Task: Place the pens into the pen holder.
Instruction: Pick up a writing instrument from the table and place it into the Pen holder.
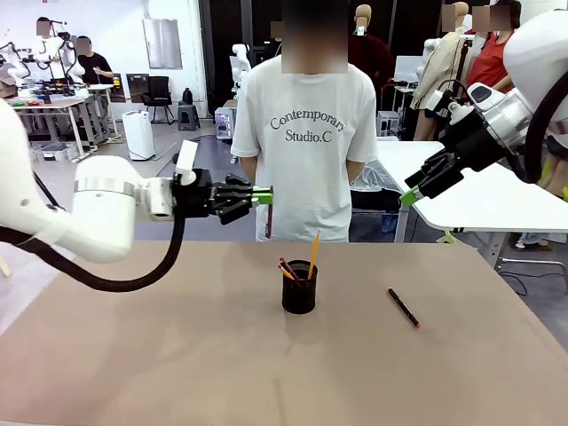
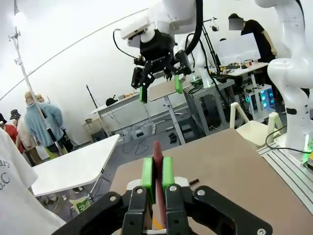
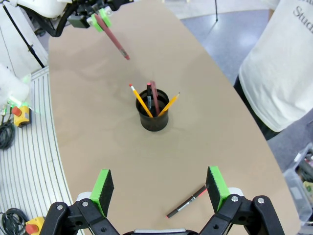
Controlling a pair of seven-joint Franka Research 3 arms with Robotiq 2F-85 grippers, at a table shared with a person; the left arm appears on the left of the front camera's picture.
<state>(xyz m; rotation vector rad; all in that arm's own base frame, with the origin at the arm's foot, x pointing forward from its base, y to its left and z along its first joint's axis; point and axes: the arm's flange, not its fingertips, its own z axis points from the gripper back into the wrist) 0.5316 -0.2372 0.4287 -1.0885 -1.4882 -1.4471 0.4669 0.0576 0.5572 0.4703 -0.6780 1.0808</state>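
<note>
The left pincer is pressed together on a reddish-brown pen. In the left wrist view the two green pads squeeze this pen between them, and its upper end stands out above the pads. Seen from the front, the pen hangs down from the pincer with its lower end in the air, well above the worktop. It is on the robot's left of the pen holder and apart from it.

The right pincer is spread wide with nothing between its fingers. It hovers high over the robot's right side of the worktop. In its own wrist view the green pads stand far apart at the bottom edge.

The pen holder stands upright near the middle of the worktop. Inside it lean two yellow-orange pens, one to each side, with a reddish pen between them. A black pen with a red tip lies flat on the worktop to the robot's right of the holder, not touching it. In the right wrist view this black pen lies near the pincer.

Behind the far edge stands a person in a white T-shirt, arms behind the back.
</note>
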